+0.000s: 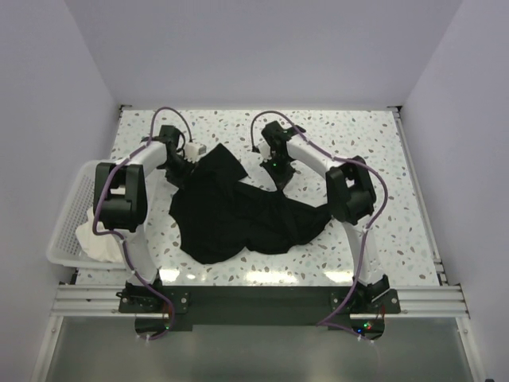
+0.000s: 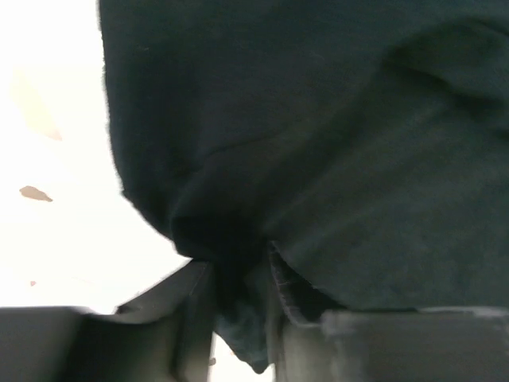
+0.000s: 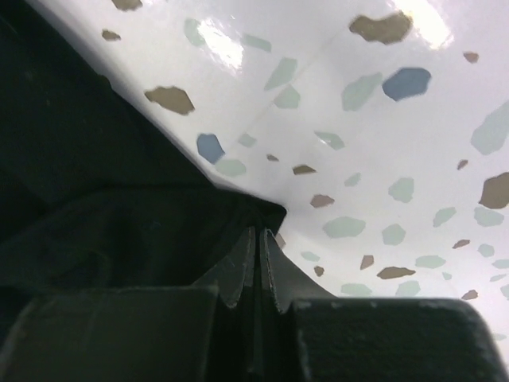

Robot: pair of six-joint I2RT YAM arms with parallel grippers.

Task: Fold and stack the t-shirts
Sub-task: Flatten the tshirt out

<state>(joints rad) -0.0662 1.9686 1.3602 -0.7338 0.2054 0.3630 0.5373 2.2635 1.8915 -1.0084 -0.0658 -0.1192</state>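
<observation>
Speckled tabletop (image 1: 398, 159) lies bare right and beyond. Crumpled black t-shirt (image 1: 238, 215) sits centre, long axis far-left to near-right. Left of it, a basket (image 1: 70, 187) holds a white t-shirt (image 1: 94, 239). The right gripper (image 3: 258, 235) pinches the black edge; the left gripper (image 2: 235, 274) straddles cloth, grip unclear.

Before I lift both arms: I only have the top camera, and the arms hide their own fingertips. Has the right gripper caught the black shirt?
Observer: Yes. On its wrist camera the right gripper is shut on a corner of the black shirt, low over the table.
Operator: And the left one?
Observer: Less secure. The left gripper has its fingers slightly apart, with a fold of the shirt hanging loosely between them.
</observation>
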